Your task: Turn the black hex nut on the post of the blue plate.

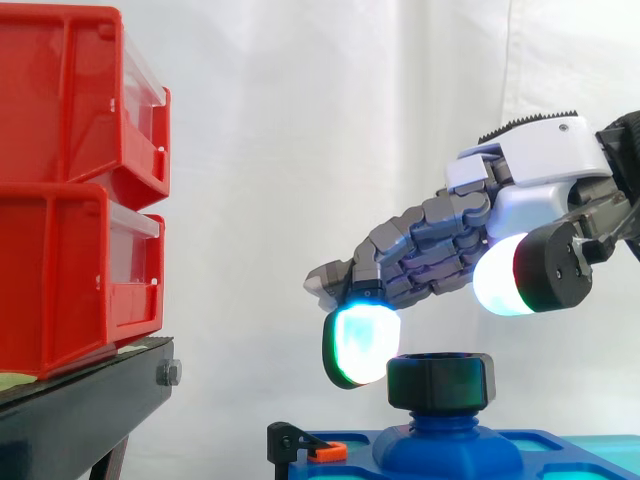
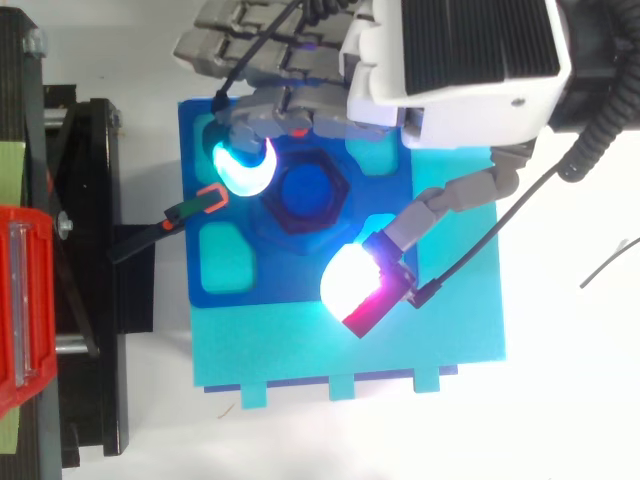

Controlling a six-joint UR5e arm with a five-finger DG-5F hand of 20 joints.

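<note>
The black hex nut [image 1: 440, 382] is seen upright on its post, mid blue plate [image 2: 290, 280], just below the hand [image 1: 530, 165]. The hand is held wide w/ nothing gripped: one glowing pad [image 1: 360, 345] is just beside the nut on the bin side, & the thumb pad [image 1: 500, 278] is higher on the far side, so the nut is judged to lie btw. them. Two red bins [image 1: 70, 190] are stacked on the black stand [image 1: 80, 400], well apart. What's in them can't be told.

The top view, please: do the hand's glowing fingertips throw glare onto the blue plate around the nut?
Top view: hardly, both lit pads burn out near white but the blue plate beside them stays blue. Side view: the black hex nut looks dark, with faint sheen only.
</note>
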